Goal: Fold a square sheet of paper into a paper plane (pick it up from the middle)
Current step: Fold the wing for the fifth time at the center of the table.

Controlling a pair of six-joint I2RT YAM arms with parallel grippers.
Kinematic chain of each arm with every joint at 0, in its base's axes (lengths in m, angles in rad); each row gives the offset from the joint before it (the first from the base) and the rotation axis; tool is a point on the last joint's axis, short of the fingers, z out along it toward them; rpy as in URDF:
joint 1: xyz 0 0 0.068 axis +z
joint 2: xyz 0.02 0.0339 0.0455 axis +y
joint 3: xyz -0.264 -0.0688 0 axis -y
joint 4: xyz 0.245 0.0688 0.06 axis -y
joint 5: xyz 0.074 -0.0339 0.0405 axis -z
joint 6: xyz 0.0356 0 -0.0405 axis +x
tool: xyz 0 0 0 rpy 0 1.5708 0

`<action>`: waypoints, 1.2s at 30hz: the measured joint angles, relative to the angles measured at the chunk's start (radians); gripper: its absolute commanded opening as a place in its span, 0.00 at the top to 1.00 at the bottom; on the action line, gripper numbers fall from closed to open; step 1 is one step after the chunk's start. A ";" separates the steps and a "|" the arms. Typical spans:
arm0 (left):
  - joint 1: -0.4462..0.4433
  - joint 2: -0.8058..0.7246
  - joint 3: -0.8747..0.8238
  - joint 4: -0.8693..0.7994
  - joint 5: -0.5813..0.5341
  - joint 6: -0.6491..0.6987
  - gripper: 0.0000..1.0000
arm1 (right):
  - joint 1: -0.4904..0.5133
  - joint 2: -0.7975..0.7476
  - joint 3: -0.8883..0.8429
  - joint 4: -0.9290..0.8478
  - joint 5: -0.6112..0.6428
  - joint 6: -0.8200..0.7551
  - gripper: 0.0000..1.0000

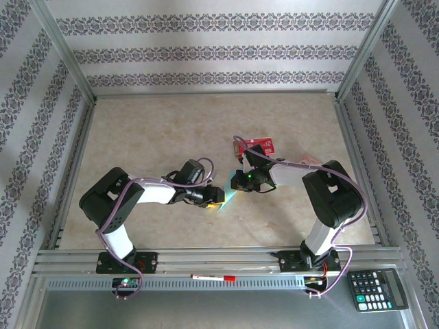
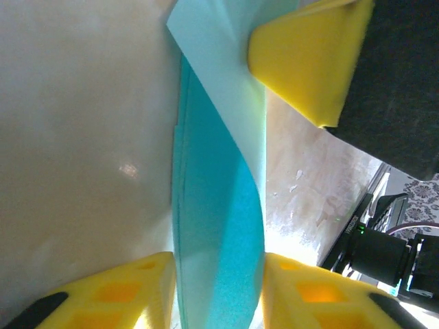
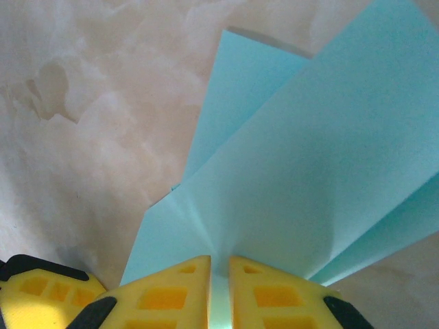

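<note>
Mid-fold: square sheet of paper (image 3: 309,171) held between both arms at the centre of the table (image 1: 171,123).

The right gripper (image 3: 219,274) is pinched on the sheet at its centre crease. The left gripper (image 2: 219,281) straddles the narrow folded strip, but I cannot tell whether it clamps. Recommendation: hold the right pinch as anchor and press the crease with layers aligned, since skew would likely carry into the wings. The sheet is thin and light blue, with overlapping flaps fanning from the pinch, slightly twisted and apparently partly lifted.
</note>
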 measured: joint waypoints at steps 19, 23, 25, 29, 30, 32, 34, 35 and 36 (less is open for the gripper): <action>0.001 0.021 0.006 -0.008 -0.003 0.005 0.81 | -0.018 -0.044 -0.012 0.011 -0.007 0.000 0.82; 0.001 0.026 0.018 -0.032 -0.001 0.018 0.81 | -0.020 -0.064 -0.019 0.019 -0.020 0.000 0.82; 0.001 0.027 0.024 -0.041 0.001 0.025 0.81 | -0.019 -0.068 -0.019 0.028 -0.029 0.000 0.81; 0.001 0.032 0.034 -0.058 0.004 0.031 0.81 | -0.019 -0.070 -0.020 0.044 -0.050 0.004 0.80; 0.001 0.032 0.037 -0.064 0.005 0.033 0.81 | -0.019 -0.070 -0.021 0.047 -0.054 0.008 0.80; 0.002 0.033 0.041 -0.071 0.005 0.037 0.80 | -0.017 -0.070 -0.021 0.056 -0.060 0.015 0.81; 0.002 0.034 0.047 -0.081 0.005 0.044 0.80 | -0.017 -0.070 -0.021 0.063 -0.065 0.018 0.80; 0.002 0.035 0.051 -0.090 0.005 0.048 0.80 | -0.016 -0.070 -0.021 0.064 -0.065 0.019 0.80; 0.002 0.035 0.053 -0.095 0.005 0.052 0.80 | -0.014 -0.070 -0.021 0.067 -0.065 0.019 0.81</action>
